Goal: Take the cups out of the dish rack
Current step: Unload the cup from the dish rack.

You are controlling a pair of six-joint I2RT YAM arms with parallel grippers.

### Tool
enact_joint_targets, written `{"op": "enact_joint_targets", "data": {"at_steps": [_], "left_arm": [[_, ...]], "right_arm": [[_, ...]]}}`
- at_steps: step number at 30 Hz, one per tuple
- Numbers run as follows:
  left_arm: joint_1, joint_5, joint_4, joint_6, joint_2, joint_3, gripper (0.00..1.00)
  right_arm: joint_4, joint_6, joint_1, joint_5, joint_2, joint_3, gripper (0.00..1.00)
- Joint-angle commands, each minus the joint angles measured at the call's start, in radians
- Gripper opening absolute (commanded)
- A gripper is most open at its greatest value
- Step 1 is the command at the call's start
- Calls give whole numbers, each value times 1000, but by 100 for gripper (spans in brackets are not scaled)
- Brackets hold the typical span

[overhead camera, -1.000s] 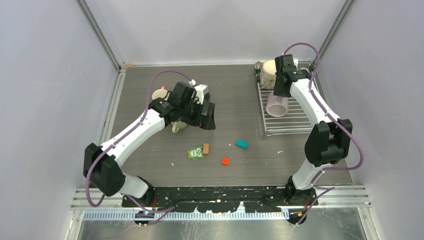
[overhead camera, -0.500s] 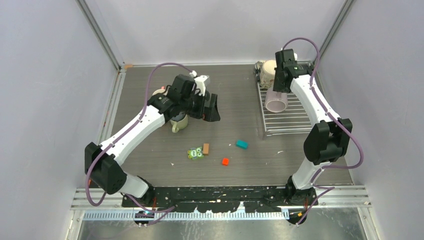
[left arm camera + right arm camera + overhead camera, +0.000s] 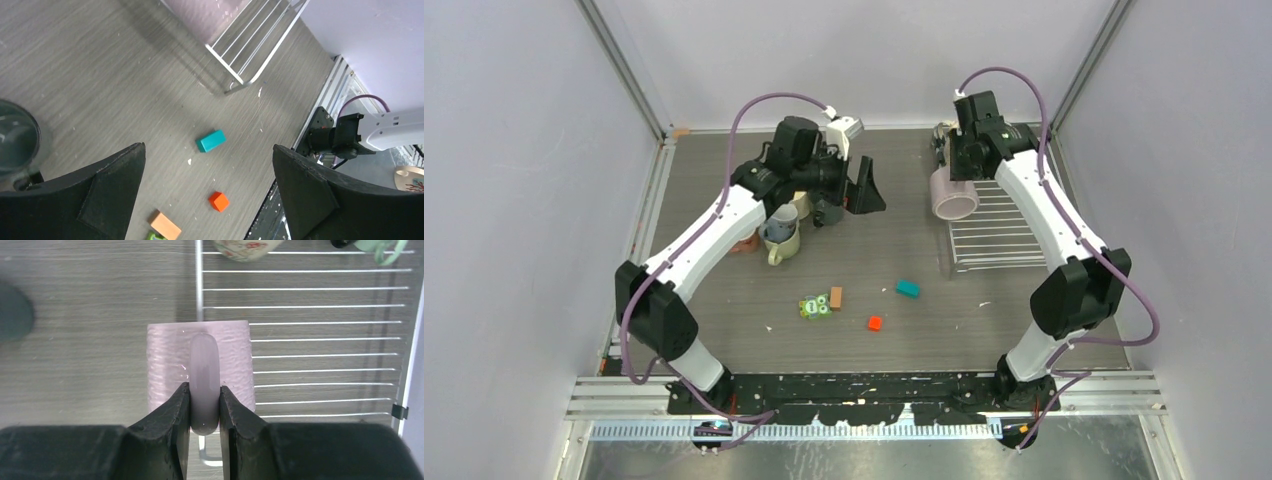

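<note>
Pinching the handle of the pink mug (image 3: 200,360), the right jaws stand narrow, one on each side of the loop, with the handle turned up toward the wrist camera. The mug lies on its side beneath them, its mouth toward the near side in the overhead view. It straddles the left rim of the dish rack (image 3: 325,340), part over the wire bars and part over the bare table (image 3: 90,315). Whether it touches the bars cannot be told. At the far end of the rack, well apart from these jaws, sit a cream flowered mug (image 3: 240,247) and a pale green mug (image 3: 387,250), both cut off by the frame edge.

The left jaws are spread wide and hold nothing, hanging above the middle of the table. Below the gap between them lie a teal block (image 3: 210,140), an orange block (image 3: 218,201) and a tan block (image 3: 165,226). Just to their left in the overhead view, a grey-blue cup (image 3: 782,218) stands nested in a yellow-green mug (image 3: 781,243) on the table. The rack's near left corner lies beyond these jaws, on the right arm's side.
</note>
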Motion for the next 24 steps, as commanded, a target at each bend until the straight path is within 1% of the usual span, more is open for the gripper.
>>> {"op": "enact_joint_targets", "data": {"at_steps": [1, 4, 8, 12, 14, 17, 21, 24], "left_arm": [[59, 209, 92, 65, 56, 84, 99], [83, 272, 71, 101, 87, 132, 99], [105, 332, -60, 202, 141, 234, 97], [125, 453, -84, 229, 183, 283, 93], [125, 522, -129, 253, 209, 322, 89], [124, 571, -194, 307, 242, 381, 86], [124, 651, -208, 317, 262, 400, 84], [124, 696, -179, 294, 263, 373, 82]], "right_arm": [[11, -23, 34, -69, -148, 88, 1], [-4, -28, 64, -122, -182, 86, 1], [-21, -45, 103, -174, -224, 70, 1], [-35, -53, 136, -242, -262, 70, 1], [-39, -55, 147, -297, -280, 68, 1], [-38, -58, 169, -356, -301, 65, 1], [-43, -62, 195, -407, -323, 70, 1], [-52, -64, 205, -441, -330, 77, 1]]}}
